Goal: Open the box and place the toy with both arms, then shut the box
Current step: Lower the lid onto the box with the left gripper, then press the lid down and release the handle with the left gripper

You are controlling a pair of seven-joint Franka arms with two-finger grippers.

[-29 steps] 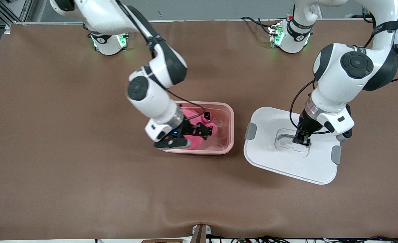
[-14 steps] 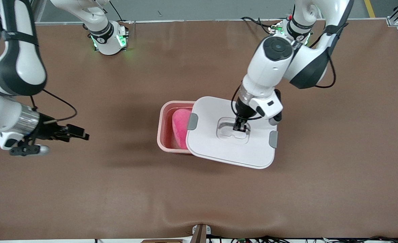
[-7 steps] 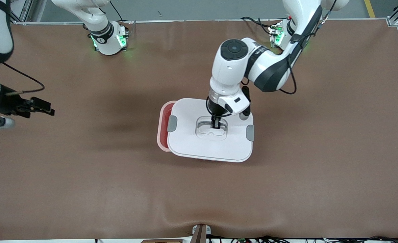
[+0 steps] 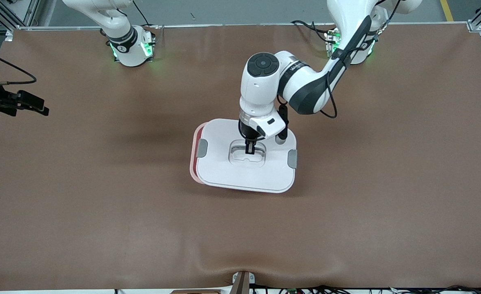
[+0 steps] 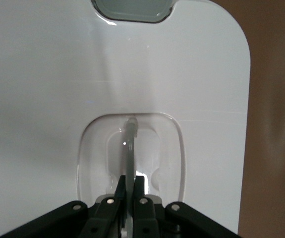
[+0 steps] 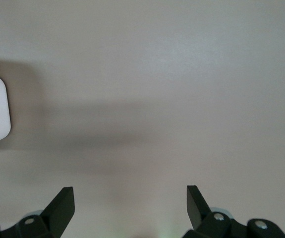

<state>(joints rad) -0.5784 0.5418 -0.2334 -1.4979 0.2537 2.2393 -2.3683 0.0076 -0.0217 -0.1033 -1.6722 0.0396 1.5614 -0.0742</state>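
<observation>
The white lid [image 4: 224, 171] covers almost all of the pink box [image 4: 192, 167]. Only a thin strip of the box's rim shows at the edge toward the right arm's end. My left gripper [image 4: 249, 150] is shut on the lid's clear handle [image 5: 130, 144], its fingers [image 5: 131, 181] pinching the thin bar from both sides. I cannot tell whether the lid rests fully on the rim. The toy is hidden under the lid. My right gripper [image 4: 40, 109] hangs open and empty [image 6: 130, 198] over bare table at the right arm's end.
Grey clips [image 4: 201, 148] [image 4: 292, 158] sit on the lid's two short sides. The brown table mat [image 4: 240, 237] spreads wide around the box. The arm bases [image 4: 132, 47] [image 4: 348, 45] glow green along the table's edge farthest from the front camera.
The left gripper has carried the lid toward the right arm's end until it covers the box and the toy. The right arm has drawn back to its end of the table.
</observation>
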